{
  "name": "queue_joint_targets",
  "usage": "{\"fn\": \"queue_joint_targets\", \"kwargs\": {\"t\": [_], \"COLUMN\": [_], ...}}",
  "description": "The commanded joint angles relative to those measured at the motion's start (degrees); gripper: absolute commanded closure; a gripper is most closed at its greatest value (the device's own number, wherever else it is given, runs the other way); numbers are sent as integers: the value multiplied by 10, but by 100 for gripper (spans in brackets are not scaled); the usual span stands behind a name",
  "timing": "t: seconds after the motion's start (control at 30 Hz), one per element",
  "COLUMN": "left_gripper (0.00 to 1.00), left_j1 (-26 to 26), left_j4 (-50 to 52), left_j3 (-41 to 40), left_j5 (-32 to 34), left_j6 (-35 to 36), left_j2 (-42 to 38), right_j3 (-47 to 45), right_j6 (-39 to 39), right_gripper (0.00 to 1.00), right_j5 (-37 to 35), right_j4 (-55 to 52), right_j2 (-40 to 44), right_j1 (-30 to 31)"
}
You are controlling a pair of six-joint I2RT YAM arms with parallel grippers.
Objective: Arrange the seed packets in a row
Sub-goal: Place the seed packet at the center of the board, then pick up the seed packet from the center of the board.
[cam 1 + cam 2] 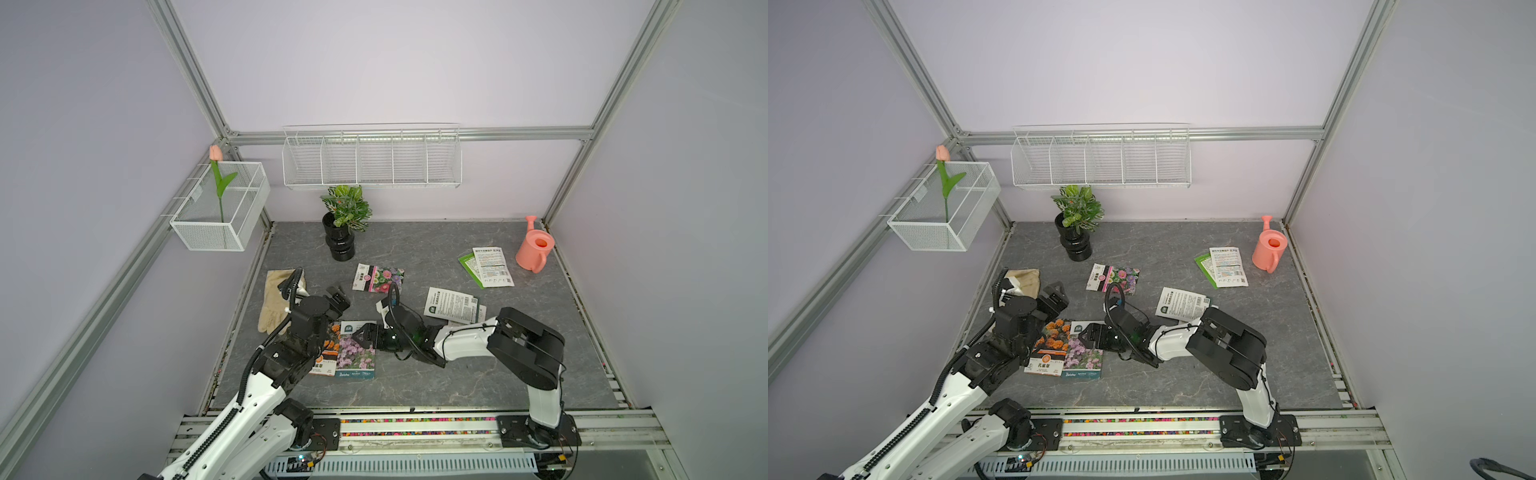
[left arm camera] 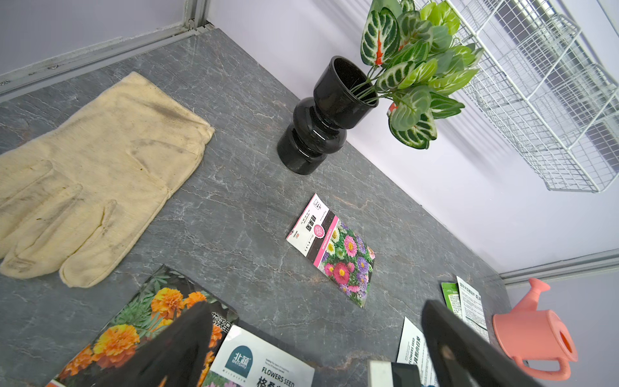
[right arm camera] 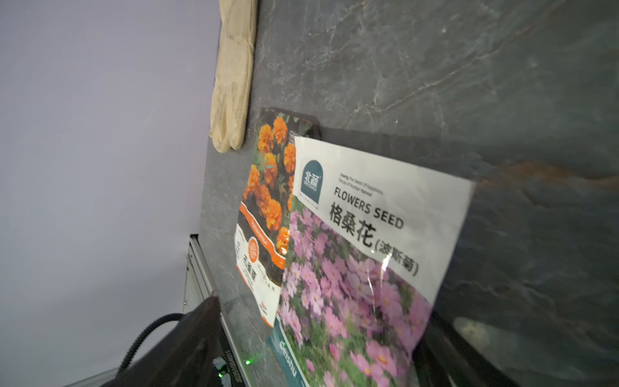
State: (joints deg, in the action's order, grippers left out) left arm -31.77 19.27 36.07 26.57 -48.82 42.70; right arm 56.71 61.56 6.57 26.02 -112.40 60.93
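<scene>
1. Now spread wide at top of pink packet (image 1: 356,358): right gripper (image 1: 365,332), holding nothing.
2. Also spread wide and empty: left gripper (image 1: 338,296), near orange packet (image 1: 1049,345).
3. Pink flat on table (image 1: 415,386), overlapping orange.

Bright, even, diffuse from overhead in both top views; only faint soft shadow under the right pincer (image 1: 362,333). Bowed frame rails (image 1: 190,70) toward the edges. Dimmer in the right wrist view: glare streak on the pink-flower packet (image 3: 355,284) ahead of the pincer, blurred nearest it.
</scene>
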Motion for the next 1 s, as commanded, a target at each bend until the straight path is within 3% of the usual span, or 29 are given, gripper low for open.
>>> {"fn": "queue_joint_targets", "kwargs": {"t": [0.0,0.2,0.33,0.47,0.57,0.7,0.97], "left_gripper": [0,0,0,0,0,0,3], "left_j1": [4,3,4,7,47,110,152], "left_j4": [-13,-33,-68,-100,-139,-241,-275], "left_j3": [-8,1,21,57,75,51,115], "left_j5": [-5,-30,-69,-97,-184,-285,-342], "left_j6": [1,13,28,46,48,26,92], "left_j2": [2,47,111,210,288,370,516], "right_j3": [-1,3,2,14,49,99,131], "right_j6": [-12,-81,-163,-190,-227,-262,-229], "right_gripper": [12,12,12,12,12,12,9], "right_j5": [-25,-109,-143,16,78,116,176], "right_j4": [-52,-196,-240,-209,-212,-225,-153], "right_j2": [21,96,151,136,100,49,-32], "right_j1": [2,-9,-65,-193,-250,-283,-294]}}
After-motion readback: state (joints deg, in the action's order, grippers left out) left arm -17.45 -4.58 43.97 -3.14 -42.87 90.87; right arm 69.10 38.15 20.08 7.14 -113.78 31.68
